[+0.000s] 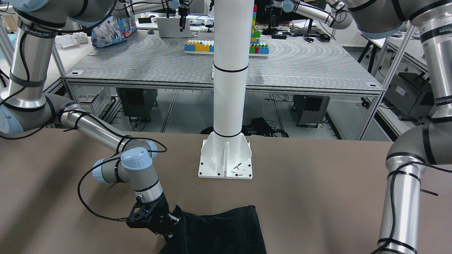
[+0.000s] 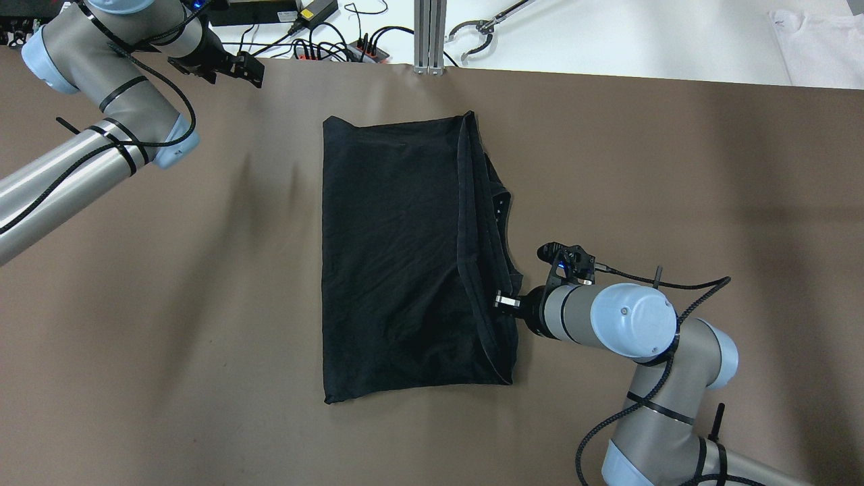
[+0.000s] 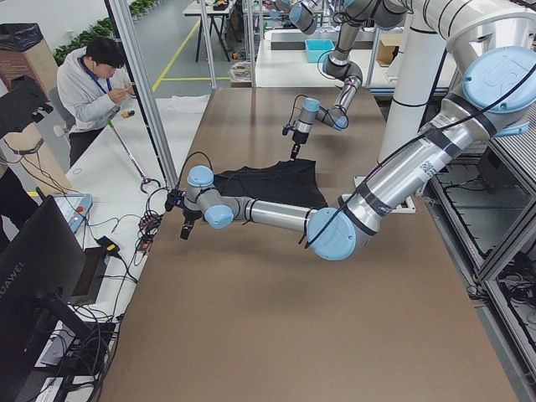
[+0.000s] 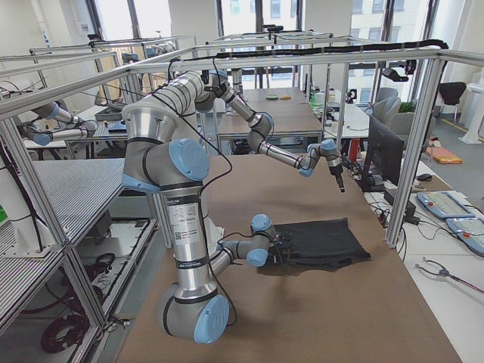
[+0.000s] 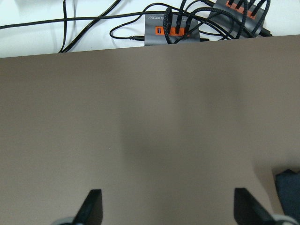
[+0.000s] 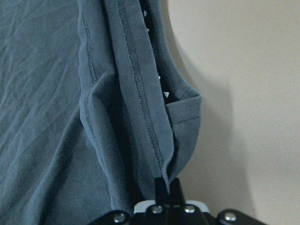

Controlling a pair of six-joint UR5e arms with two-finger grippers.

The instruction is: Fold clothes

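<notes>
The black cloth [image 2: 398,256] lies flat on the brown table, roughly rectangular, with its right hemmed edge bunched and lifted into a ridge. It also shows in the front view [image 1: 222,231]. My right gripper [image 2: 496,302] is shut on that hemmed edge; the right wrist view shows the fingers pinching the folded hem [image 6: 140,117] at the gripper [image 6: 166,187]. My left gripper [image 2: 246,69] is open and empty, over bare table near the far left edge, away from the cloth. In the left wrist view its fingertips [image 5: 93,206] stand wide apart, with a cloth corner [image 5: 288,187] at the lower right.
A white pole's base [image 1: 226,160] is bolted to the table on the robot's side of the cloth. Power strips and cables [image 5: 171,30] lie just past the table's far edge. An operator [image 3: 100,79] sits beyond the far edge.
</notes>
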